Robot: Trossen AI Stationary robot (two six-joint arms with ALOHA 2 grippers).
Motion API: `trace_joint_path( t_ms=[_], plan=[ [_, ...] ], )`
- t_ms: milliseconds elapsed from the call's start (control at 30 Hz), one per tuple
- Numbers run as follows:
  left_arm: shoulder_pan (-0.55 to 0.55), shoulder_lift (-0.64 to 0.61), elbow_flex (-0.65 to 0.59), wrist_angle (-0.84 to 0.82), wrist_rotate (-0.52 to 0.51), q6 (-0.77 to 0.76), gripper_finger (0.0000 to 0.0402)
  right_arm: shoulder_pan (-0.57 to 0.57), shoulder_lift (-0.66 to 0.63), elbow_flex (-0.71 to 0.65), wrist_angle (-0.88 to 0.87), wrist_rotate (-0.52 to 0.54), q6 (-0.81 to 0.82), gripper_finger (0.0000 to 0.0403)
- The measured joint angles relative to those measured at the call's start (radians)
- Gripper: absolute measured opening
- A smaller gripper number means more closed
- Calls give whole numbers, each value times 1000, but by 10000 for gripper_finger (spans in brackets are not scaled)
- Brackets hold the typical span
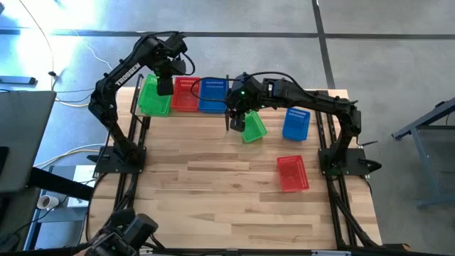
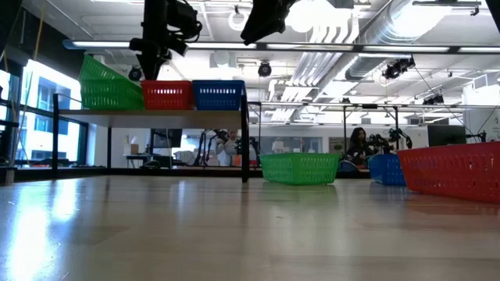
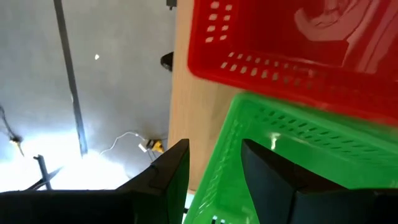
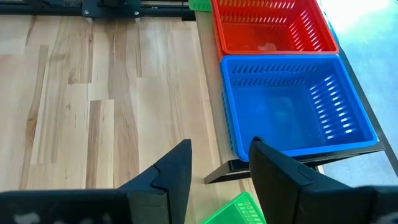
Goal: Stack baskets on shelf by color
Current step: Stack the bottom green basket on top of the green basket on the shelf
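On the shelf [image 2: 195, 114] at the table's far side stand a red basket [image 2: 166, 95] and a blue basket [image 2: 218, 95]. At its left end an upper green basket [image 2: 101, 72] lies tilted in a lower green one [image 2: 109, 97], its left end raised. My left gripper [image 3: 214, 174] is open above that green stack [image 1: 153, 97], one finger inside the upper basket's wall and one outside it. My right gripper [image 4: 221, 165] hangs open over the table, well above a green basket [image 1: 253, 128] standing in front of the shelf.
A blue basket [image 1: 296, 124] and a red basket [image 1: 292, 173] stand on the table's right half. The shelf's black post [image 4: 227, 171] stands close under my right gripper. Bare wood fills the table's near and left parts [image 1: 192, 192].
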Motion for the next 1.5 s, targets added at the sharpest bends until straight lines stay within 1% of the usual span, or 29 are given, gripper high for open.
trace_joint_path(
  t_ms=[133, 167, 267, 300, 500, 633, 1133, 1433, 1500],
  plan=[
    [-8, 24, -10, 0, 8, -10, 135, 0, 0, 0, 0, 0, 4, 146],
    [-12, 32, -19, 0, -3, -12, 135, 0, 0, 0, -1, 0, 7, 146],
    [-29, 42, -56, 0, -82, -17, 135, 0, 0, 0, -10, 0, 9, 146],
    [-32, 42, -66, 0, -89, -13, 135, 0, 0, 0, -12, 0, 10, 146],
    [-23, 44, -79, 0, -106, -17, 135, 0, 0, 0, -15, -2, 11, 146],
    [-16, 68, -79, 0, -105, -38, 129, 0, 0, 0, -15, -2, 11, 146],
    [-13, 65, -79, 0, -90, -36, 63, 0, 0, 0, -26, -4, 11, 146],
    [-19, 63, -79, -3, -93, -31, 9, 0, 0, 0, -38, -4, 34, 146],
    [-19, 62, -79, -3, -95, -27, 6, 0, 0, 0, -37, -4, 34, 146]
  ],
)
